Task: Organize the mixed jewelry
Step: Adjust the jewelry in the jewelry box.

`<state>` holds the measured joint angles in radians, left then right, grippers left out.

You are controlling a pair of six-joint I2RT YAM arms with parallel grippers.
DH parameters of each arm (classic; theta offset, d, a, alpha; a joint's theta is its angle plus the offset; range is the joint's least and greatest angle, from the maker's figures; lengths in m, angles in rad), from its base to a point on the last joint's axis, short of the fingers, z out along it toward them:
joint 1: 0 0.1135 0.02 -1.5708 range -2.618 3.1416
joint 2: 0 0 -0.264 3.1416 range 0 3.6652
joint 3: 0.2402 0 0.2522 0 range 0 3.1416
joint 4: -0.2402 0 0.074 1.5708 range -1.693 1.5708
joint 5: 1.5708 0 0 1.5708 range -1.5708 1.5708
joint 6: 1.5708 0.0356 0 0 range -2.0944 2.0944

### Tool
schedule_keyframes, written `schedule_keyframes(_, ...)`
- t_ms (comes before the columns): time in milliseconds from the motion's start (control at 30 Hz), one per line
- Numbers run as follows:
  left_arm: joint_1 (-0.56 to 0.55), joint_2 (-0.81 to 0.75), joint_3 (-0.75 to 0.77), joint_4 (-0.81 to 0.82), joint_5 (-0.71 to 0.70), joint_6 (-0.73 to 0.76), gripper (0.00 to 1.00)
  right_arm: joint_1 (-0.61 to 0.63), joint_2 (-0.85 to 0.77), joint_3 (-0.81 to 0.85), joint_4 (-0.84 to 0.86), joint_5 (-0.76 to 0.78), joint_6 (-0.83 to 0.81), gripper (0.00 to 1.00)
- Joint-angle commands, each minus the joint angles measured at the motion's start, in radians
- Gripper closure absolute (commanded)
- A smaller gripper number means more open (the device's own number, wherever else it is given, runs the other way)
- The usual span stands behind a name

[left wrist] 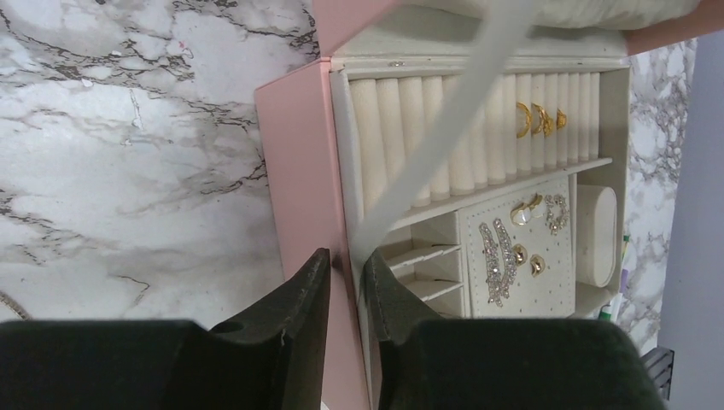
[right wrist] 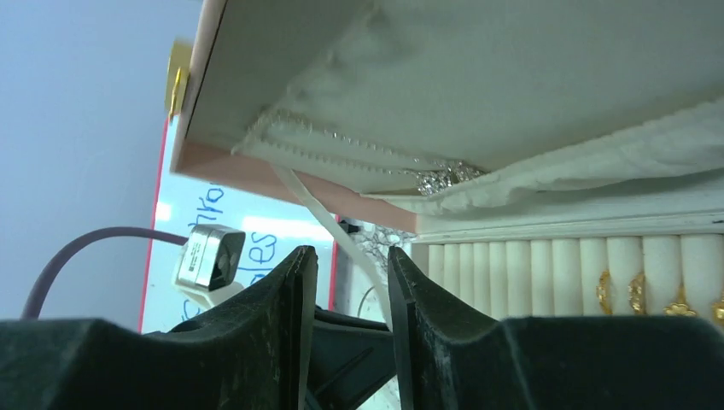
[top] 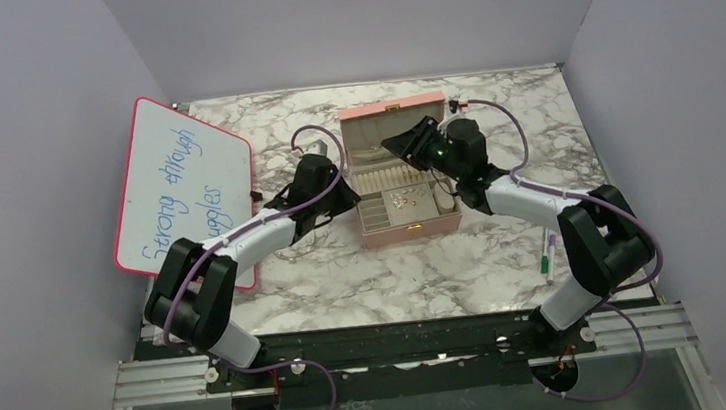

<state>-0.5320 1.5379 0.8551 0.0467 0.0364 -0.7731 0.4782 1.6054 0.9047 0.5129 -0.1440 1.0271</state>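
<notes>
Left arm (top: pixel 242 242) and right arm (top: pixel 529 199): white links, black joint housings, looping purple cables (top: pixel 317 134). Green light (top: pixel 441 153) at 10 o'clock from right elbow. Fingers (right wrist: pixel 290 325) matte black.

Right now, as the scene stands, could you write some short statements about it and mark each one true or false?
1. The lid of the pink box stands open. True.
2. The marker pen lies inside the box. False: it lies on the table, to the right of the box.
3. Gold rings sit in the ring rolls of the box. True.
4. The whiteboard is to the right of the box. False: it is to the left of it.
5. The left gripper has one finger on either side of the box's left wall. True.
</notes>
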Motion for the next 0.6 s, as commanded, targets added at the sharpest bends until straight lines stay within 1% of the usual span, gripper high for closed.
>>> schedule_keyframes(0, 0.009, 0.025, 0.041, -0.073, -0.058, 0.047, 0.76, 0.007, -0.009, 0.050, -0.027, 0.001, -0.039, 0.59)
schedule_keyframes(167, 0.013, -0.012, 0.045, -0.079, -0.055, 0.070, 0.64, 0.004, 0.016, 0.115, -0.109, 0.032, -0.056, 0.58)
schedule_keyframes(333, 0.019, -0.084, 0.048, -0.102, -0.054, 0.106, 0.52, 0.003, -0.006, 0.122, -0.155, 0.030, -0.082, 0.58)
schedule_keyframes(467, 0.027, -0.175, 0.046, -0.174, -0.083, 0.147, 0.38, 0.003, -0.073, 0.076, -0.210, 0.025, -0.173, 0.58)
schedule_keyframes(567, 0.030, -0.258, 0.020, -0.252, -0.149, 0.173, 0.30, 0.004, -0.115, 0.069, -0.309, -0.011, -0.269, 0.58)
